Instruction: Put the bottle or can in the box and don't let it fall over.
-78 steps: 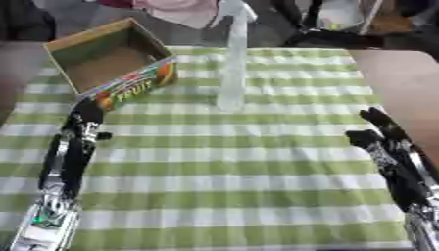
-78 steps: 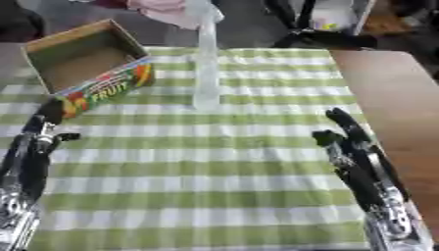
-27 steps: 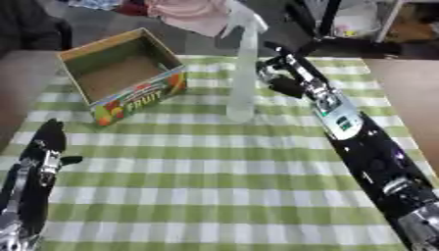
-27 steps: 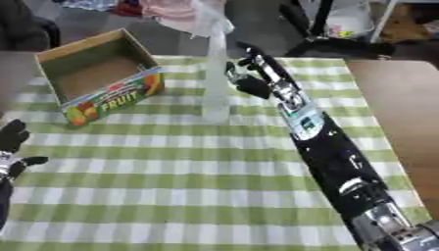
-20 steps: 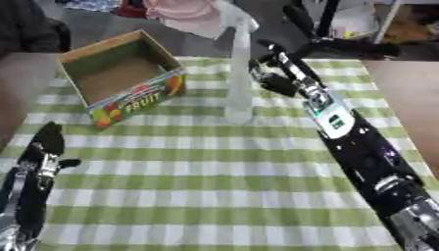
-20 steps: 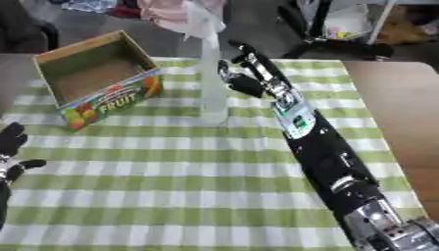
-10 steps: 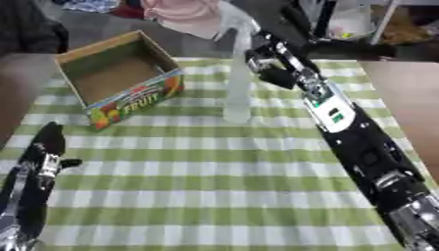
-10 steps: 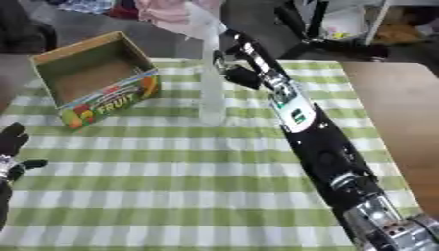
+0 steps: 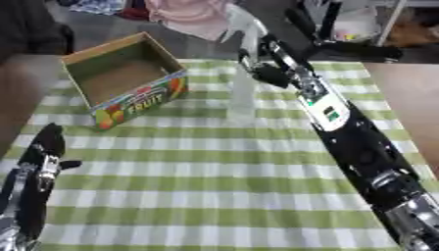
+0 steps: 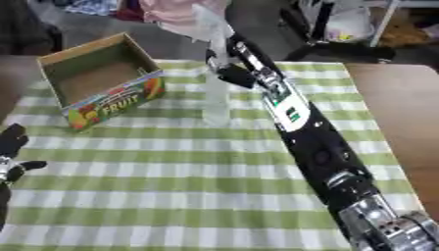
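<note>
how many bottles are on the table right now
1. A tall clear plastic bottle stands upright on the green checked tablecloth, just right of the open cardboard fruit box, with the right hand at its upper part. None shows inside the box.

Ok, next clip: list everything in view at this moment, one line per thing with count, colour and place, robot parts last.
Bottle: one, clear and tall, standing upright on the cloth at the far middle, right of the box.
Box: one, open cardboard with a green side printed with fruit, far left of the cloth, nothing visible inside.
Tablecloth: one, green and white check, covering most of the table.
Table: one, brown wood, bare on the right edge.
Right hand: one, black, at the bottle's upper part; whether the fingers close on it cannot be told.
Left hand: one, black, raised and open at the lower left.
</note>
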{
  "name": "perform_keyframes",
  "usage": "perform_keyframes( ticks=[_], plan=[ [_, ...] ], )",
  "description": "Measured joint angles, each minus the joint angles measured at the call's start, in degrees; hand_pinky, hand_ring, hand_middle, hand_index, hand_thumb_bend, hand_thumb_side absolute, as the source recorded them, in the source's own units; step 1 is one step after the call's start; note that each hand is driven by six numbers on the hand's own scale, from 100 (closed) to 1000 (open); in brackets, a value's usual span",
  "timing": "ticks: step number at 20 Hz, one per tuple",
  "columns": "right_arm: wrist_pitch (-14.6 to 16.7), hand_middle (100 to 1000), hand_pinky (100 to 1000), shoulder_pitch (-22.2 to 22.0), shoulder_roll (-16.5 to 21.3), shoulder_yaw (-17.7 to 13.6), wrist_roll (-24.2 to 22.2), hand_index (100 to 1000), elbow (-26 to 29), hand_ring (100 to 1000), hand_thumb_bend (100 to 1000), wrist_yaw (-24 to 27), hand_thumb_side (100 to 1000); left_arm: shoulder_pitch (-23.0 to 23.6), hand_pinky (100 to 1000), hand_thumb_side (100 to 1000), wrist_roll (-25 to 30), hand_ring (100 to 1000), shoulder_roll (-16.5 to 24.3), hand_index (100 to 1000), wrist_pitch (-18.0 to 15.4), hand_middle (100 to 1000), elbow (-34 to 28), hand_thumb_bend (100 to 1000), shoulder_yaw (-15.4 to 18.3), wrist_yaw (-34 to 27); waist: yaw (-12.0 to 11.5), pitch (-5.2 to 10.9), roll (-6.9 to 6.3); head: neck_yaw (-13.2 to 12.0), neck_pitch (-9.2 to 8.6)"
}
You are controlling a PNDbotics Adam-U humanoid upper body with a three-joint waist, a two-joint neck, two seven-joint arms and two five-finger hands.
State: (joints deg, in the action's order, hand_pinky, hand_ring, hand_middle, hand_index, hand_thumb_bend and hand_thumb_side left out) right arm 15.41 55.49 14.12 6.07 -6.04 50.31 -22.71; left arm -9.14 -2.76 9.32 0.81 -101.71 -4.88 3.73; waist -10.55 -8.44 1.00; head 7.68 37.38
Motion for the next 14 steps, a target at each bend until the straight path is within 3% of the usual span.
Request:
perform_keyframes(
  ticks=[11,14],
  plan=[
    [0.71,1000,880,-0.50,-3.05,-0.06,-1.54,1000,-5.03,841,100,-5.98,525,-0.64,698,803,0.51,1000,-0.35,917,0.13,1000,-0.01,296,-0.57,0.00,-0.90,-0.39,-0.48,0.10,-1.23],
    [0.91,1000,880,-0.80,-3.89,-0.08,-1.80,973,-6.07,841,100,-7.27,458,-0.86,698,803,0.63,1000,-0.36,917,0.13,1000,-0.01,297,-0.59,0.00,-0.91,-0.43,-0.54,0.10,-1.25]
  ],
)
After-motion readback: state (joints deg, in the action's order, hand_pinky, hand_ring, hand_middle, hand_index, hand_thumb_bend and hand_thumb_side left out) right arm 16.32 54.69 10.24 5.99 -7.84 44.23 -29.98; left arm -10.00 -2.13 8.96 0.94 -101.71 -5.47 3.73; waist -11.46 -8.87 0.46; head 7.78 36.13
